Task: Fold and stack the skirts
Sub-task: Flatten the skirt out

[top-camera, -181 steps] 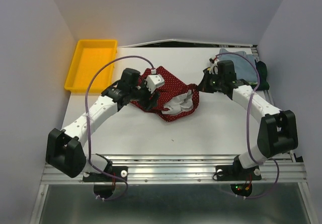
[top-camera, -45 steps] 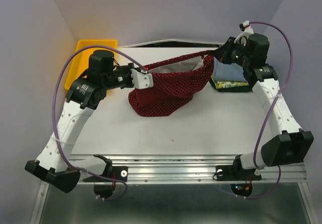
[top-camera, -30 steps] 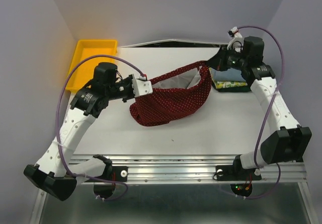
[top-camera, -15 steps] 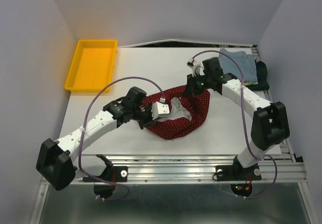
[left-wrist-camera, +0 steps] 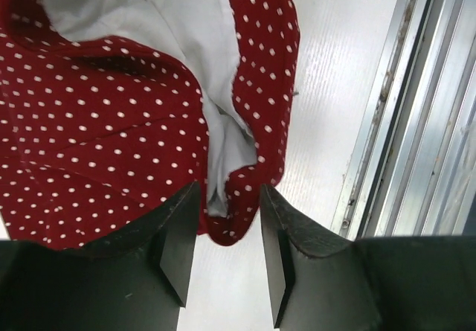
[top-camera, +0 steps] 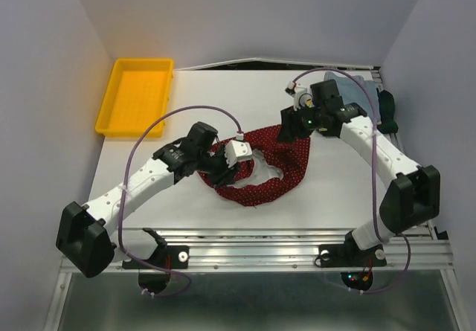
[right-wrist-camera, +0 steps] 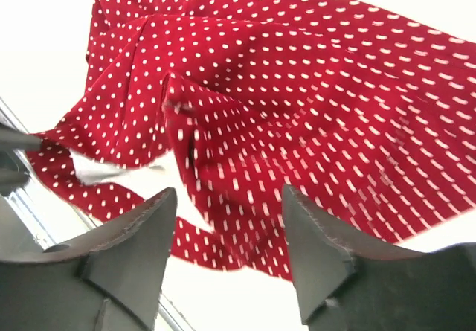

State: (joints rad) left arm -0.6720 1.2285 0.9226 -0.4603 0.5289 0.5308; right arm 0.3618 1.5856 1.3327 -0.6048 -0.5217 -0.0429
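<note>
While dark red white-dotted cloth skirt (top-camera: 256,191) lies crumpled mid white counter (top-camera: 320,197) in top view, spreading flat likely comes before folding. Folded pile of light blue and dark green cloth skirts (top-camera: 366,91) sits far right.

Left wrist view: left jaws part-open, clamping nothing, hem with white lining just below. Best grasp outer edge only.

Right wrist view: right jaws wide, empty, above skirt. Pinch opposite edge, tension evenly.

Overhead plus close wrists; shared skirt (top-camera: 294,156)
</note>
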